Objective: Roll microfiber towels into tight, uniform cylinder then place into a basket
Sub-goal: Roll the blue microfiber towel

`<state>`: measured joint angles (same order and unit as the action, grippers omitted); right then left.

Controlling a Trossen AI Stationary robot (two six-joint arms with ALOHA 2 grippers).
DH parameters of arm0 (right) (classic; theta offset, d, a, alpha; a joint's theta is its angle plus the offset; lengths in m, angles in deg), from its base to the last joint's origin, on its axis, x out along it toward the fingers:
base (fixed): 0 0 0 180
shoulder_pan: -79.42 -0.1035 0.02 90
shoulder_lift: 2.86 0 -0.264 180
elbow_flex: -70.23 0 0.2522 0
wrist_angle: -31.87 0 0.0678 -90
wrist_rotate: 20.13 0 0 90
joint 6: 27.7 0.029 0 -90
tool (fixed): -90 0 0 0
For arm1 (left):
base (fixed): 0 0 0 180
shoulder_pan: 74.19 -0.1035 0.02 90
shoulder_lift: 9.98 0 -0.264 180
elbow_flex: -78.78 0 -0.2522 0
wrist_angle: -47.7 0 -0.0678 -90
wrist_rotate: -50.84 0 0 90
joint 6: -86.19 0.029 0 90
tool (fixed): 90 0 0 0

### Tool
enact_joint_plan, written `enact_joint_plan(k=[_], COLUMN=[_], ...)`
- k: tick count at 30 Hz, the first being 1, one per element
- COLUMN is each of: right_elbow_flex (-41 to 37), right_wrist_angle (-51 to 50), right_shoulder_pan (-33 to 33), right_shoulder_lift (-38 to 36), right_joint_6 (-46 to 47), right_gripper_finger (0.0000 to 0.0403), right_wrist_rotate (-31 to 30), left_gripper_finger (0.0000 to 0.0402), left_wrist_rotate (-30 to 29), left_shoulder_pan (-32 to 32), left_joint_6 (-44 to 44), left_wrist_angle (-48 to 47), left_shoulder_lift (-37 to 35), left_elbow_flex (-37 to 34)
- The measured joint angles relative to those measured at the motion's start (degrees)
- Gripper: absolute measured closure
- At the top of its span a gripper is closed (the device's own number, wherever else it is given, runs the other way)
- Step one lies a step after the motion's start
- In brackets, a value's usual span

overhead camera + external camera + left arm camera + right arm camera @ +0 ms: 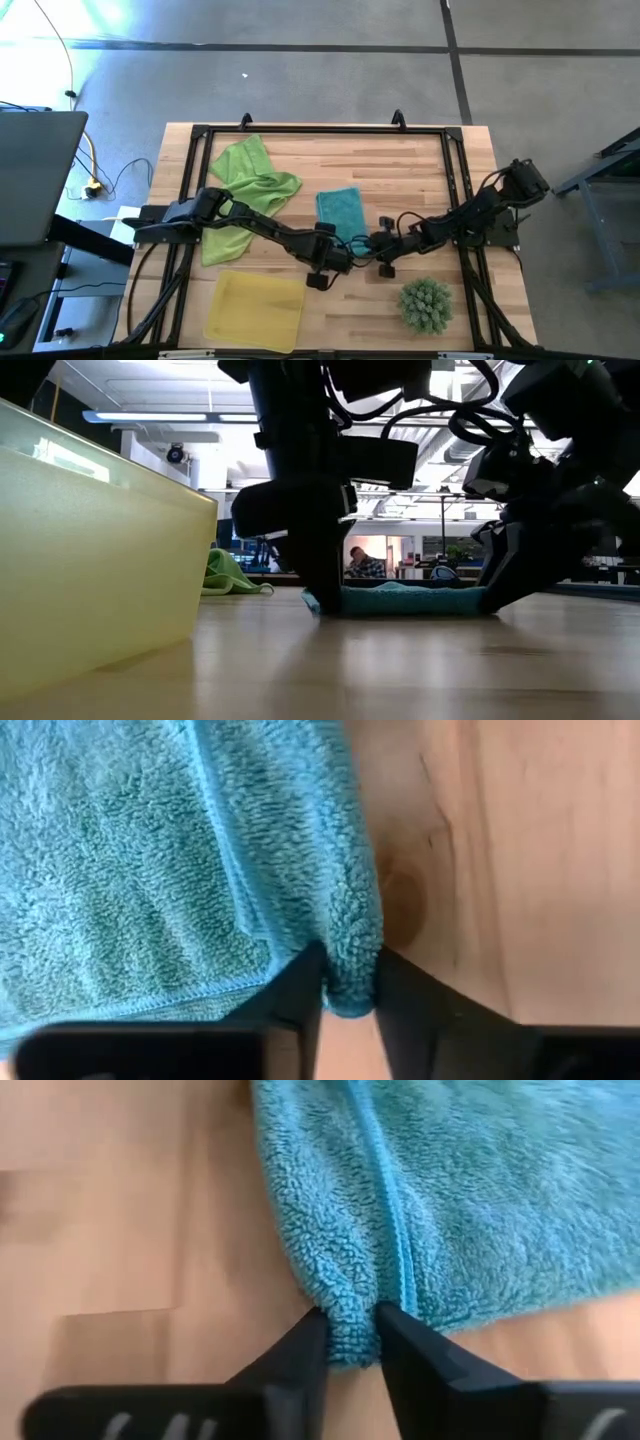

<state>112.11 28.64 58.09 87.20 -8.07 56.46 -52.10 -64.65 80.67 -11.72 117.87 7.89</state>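
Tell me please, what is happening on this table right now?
Both arms work on the teal towel, folded flat on the table. The left gripper and the right gripper each pinch a near corner. No roll shows yet. The yellow basket holds nothing; a green towel lies crumpled nearby.

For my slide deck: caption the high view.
Left gripper and right gripper pinch the teal towel's near corners, yellow basket waiting alongside.

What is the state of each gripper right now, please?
Left gripper: jaws closed on a corner of the teal towel.
Right gripper: jaws closed on another corner of the teal towel.
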Motion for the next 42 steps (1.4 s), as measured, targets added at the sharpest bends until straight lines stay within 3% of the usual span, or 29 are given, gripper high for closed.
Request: enact_joint_plan(k=[4, 12, 16, 19, 22, 25, 31, 38, 42], right_elbow_flex=[0.0, 0.0, 0.0, -0.07, -0.1, -0.13, -0.13, -0.07, -0.07], right_wrist_angle=[0.73, 1.52, 2.18, 2.95, 3.65, 4.24, 4.63, 4.89, 4.87], right_shoulder_pan=[0.29, 4.73, 7.36, 9.24, 11.08, 12.19, 13.97, 15.4, 15.49], right_shoulder_lift=[-0.1, -0.15, -0.13, -0.07, -0.02, -0.02, -0.02, -0.04, -0.04], right_joint_6=[1.56, 4.32, 8.22, 11.19, 15.4, 19.64, 25.61, 26.53, 25.07], right_gripper_finger=[0.0369, 0.039, 0.039, 0.039, 0.039, 0.039, 0.039, 0.0387, 0.0362], right_wrist_rotate=[5.52, 14.32, 18.26, 21.09, 23.34, 23.65, 23.63, 23.08, 22.08], left_gripper_finger=[0.0392, 0.0393, 0.0399, 0.0399, 0.0399, 0.04, 0.04, 0.04, 0.04], left_wrist_rotate=[1.81, 4.85, 8.84, 14.22, 23.15, 28.85, 31.81, 31.06, 29.11], left_shoulder_pan=[-0.14, -0.57, -2.18, -3.73, -6.15, -8.77, -12.3, -12.59, -12.66], left_joint_6=[-2.11, -3.31, -6.45, -9.26, -11.7, -14.67, -15.97, -16.35, -16.38], left_wrist_angle=[0.41, 0.14, 5.61, 14.81, 23.89, 26.52, 23.14, 21.4, 21.2], left_shoulder_lift=[-0.43, -3.21, -4.92, -8.07, -10.73, -12.9, -12.87, -12.87, -12.85], left_elbow_flex=[-0.02, -0.56, -7.05, -14.18, -19.75, -21.94, -22.19, -22.18, -22.18])
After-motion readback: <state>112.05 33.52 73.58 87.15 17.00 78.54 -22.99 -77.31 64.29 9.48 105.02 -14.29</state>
